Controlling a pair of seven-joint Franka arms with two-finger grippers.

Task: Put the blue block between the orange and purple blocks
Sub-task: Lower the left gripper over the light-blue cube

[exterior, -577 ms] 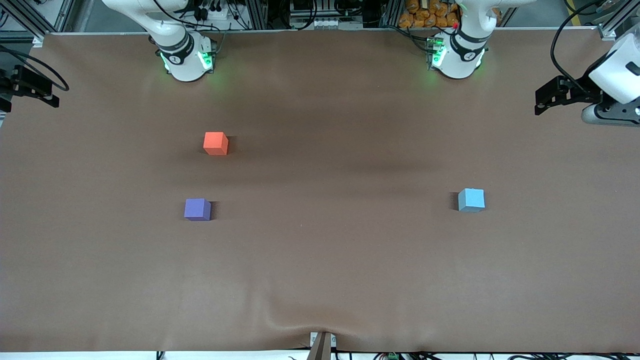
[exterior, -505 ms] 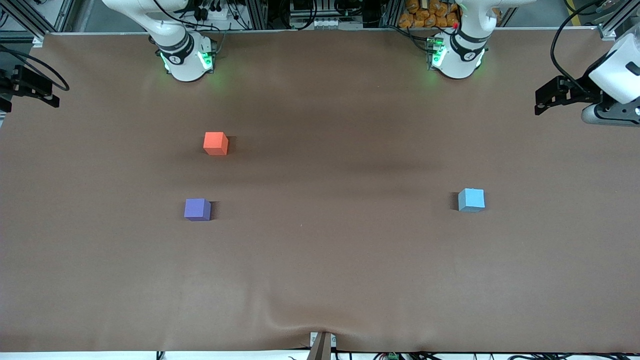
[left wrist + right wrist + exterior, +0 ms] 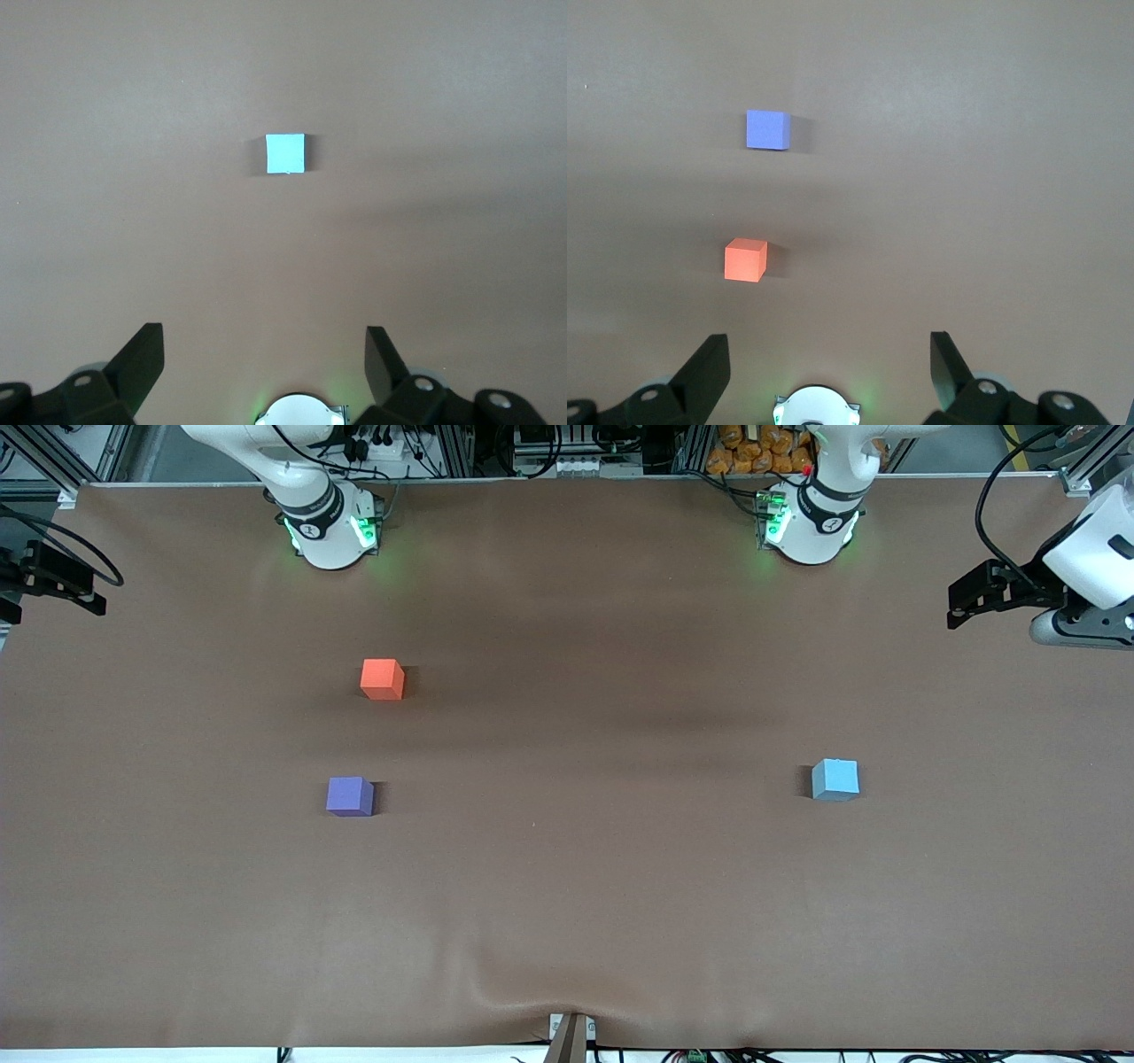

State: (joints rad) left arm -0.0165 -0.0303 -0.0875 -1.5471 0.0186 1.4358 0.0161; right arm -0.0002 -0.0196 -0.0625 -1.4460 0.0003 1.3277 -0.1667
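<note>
Right, I counted three cubes on the brown table cover [image 3: 567, 921], one of each colour. The blue block [image 3: 835, 779] sat alone toward the left arm's end of the table, well apart from the other two. The orange block [image 3: 382, 678] and the purple block [image 3: 350, 795] stood toward the right arm's end, the purple one nearer the front camera, with bare cover between them. None of the three touched another.

I had two arms, both raised and waiting. The left gripper [image 3: 266, 376] hung high over the table with its fingers [image 3: 142, 359] spread wide and holding nothing; the blue block lay below in its wrist view. The right gripper [image 3: 830, 376] hung over its own end, fingers [image 3: 709, 367] wide too and empty, with the orange and purple blocks both below it.
</note>
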